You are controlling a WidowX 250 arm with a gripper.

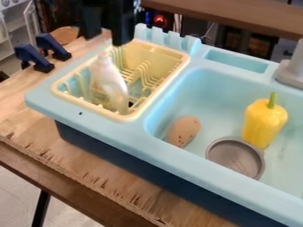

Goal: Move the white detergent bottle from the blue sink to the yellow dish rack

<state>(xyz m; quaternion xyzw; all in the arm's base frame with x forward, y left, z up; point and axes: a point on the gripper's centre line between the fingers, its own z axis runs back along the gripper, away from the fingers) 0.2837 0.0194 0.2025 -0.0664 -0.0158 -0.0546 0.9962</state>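
The black hand [107,41] hangs down from the top edge over the back left part of a pale yellow dish rack [64,98], and directly below it is a whitish plastic bottle [108,86]. The narrow top of the bottle comes right up to the underside of the hand; I cannot tell whether the hand is apart or clamped on that top. The bottle is inside the rack, in its left part, close to the front. It is roughly upright, its neck end pointing up to the hand and its wider base down in the rack, so the long axis runs from upper left to lower right in the view, with a slight slant. The rack sits in the left end of a light blue toy sink [133,129]. In the basin, right of the rack, lie a brown oval piece with dark specks [183,131], a round grey pan [237,158] and a yellow pepper [263,123] with its green stem upward, the pepper just behind the pan. A grey faucet [293,73] rises at the right edge. Under the sink is a wooden bench [26,122], with two dark blue clamps [31,56] near the rack's far left side.
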